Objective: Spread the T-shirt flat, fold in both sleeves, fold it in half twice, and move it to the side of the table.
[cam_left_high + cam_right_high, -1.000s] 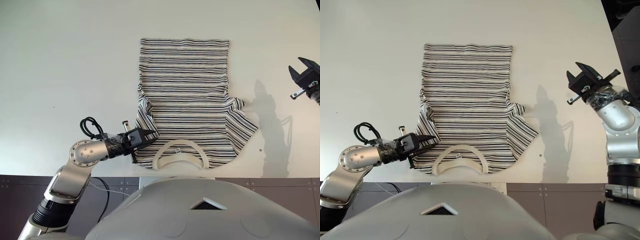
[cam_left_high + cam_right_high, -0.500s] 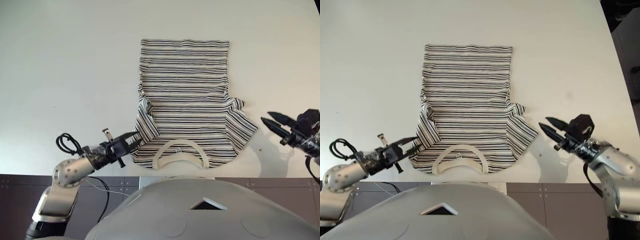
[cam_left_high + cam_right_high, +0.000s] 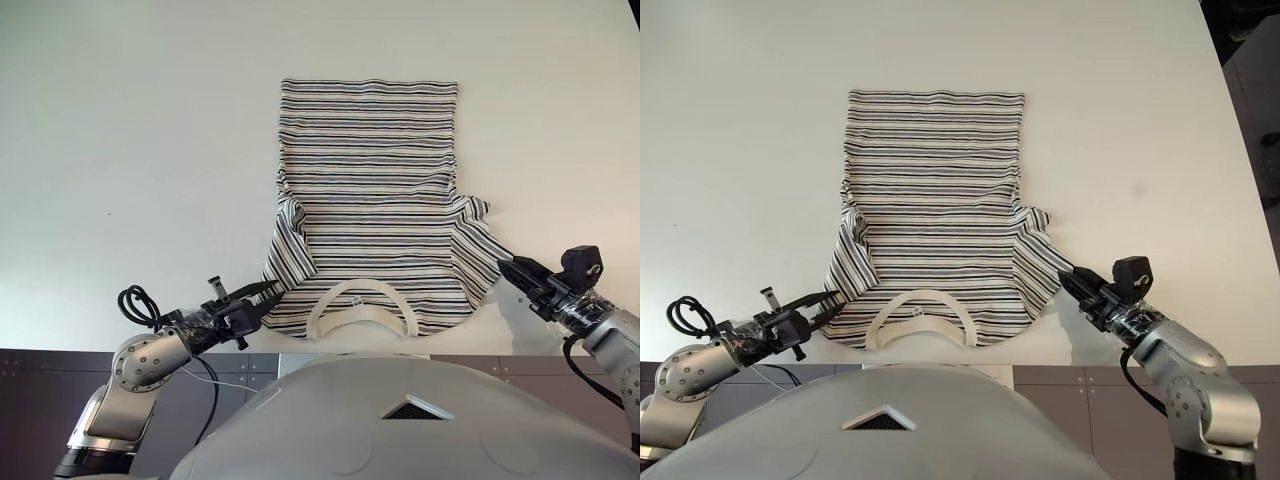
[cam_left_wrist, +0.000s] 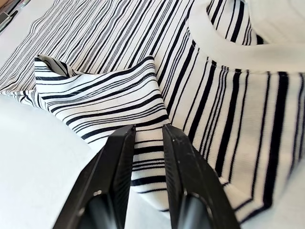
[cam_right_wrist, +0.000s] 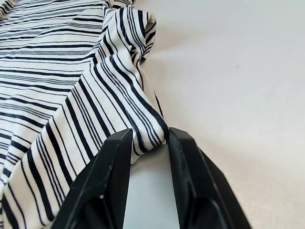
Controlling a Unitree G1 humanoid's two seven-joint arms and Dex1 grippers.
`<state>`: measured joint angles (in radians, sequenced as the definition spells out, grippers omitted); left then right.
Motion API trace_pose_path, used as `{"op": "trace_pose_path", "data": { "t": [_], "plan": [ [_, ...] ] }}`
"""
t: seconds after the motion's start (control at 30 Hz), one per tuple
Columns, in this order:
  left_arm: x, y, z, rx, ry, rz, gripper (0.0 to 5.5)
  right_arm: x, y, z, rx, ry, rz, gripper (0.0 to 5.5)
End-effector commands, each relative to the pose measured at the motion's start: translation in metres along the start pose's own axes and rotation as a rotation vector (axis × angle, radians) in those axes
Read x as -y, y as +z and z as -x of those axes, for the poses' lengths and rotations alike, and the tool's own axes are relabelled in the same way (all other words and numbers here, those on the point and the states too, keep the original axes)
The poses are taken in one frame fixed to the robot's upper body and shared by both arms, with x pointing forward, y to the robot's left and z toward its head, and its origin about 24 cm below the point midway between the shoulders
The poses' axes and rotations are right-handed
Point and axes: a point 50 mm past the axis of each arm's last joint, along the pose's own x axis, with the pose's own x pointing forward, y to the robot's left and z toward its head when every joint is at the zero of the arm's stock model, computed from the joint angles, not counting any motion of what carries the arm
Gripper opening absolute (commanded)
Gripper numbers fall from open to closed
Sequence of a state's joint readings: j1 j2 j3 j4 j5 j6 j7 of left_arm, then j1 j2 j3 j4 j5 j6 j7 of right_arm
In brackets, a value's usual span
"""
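A black-and-white striped T-shirt (image 3: 368, 180) lies flat on the white table (image 3: 150, 120), its white collar (image 3: 355, 305) toward the near edge. Only the left sleeve is partly folded in over the body. My left gripper (image 3: 272, 290) is low at the shirt's near left corner. In the left wrist view its fingers (image 4: 125, 143) are slightly open over the left sleeve's edge (image 4: 148, 148). My right gripper (image 3: 1065, 275) is at the tip of the right sleeve (image 3: 480, 245). The right wrist view shows the sleeve's hem corner (image 5: 150, 133) pinched between its fingers (image 5: 183, 148).
Bare white table surrounds the shirt on the left, right and far sides. The table's near edge (image 3: 120, 350) runs just behind both grippers, with a dark floor below it.
The right arm came down from the far right of the table to the right sleeve's tip. The left gripper drew back slightly and now sits on the left sleeve's near corner.
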<state>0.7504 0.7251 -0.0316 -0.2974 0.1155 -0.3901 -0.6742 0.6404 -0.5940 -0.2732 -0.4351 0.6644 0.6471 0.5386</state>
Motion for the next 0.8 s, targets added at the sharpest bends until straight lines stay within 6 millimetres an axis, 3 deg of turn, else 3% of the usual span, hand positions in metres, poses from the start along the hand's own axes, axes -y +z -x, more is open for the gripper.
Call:
{"op": "trace_pose_path", "data": {
  "t": [0.03, 0.13, 0.37, 0.5, 0.8],
  "plan": [
    [0.011, -0.008, -0.002, -0.056, -0.060, 0.017, 1.10, -0.001, -0.016, -0.002, -0.087, -0.019, -0.089, 0.64],
    [0.007, -0.005, -0.003, -0.035, -0.042, 0.017, 1.10, 0.003, -0.013, -0.004, -0.068, -0.051, -0.090, 0.15],
    [-0.008, 0.021, -0.009, 0.092, 0.014, 0.065, 1.10, 0.015, 0.011, -0.009, -0.009, -0.123, 0.058, 0.15],
    [-0.010, 0.033, -0.011, 0.132, 0.009, 0.076, 1.10, -0.002, 0.022, -0.009, -0.003, -0.026, 0.181, 0.15],
    [-0.013, 0.036, -0.013, 0.133, 0.026, 0.079, 1.10, -0.044, 0.055, -0.010, 0.087, 0.088, 0.398, 0.15]
  ]
}}
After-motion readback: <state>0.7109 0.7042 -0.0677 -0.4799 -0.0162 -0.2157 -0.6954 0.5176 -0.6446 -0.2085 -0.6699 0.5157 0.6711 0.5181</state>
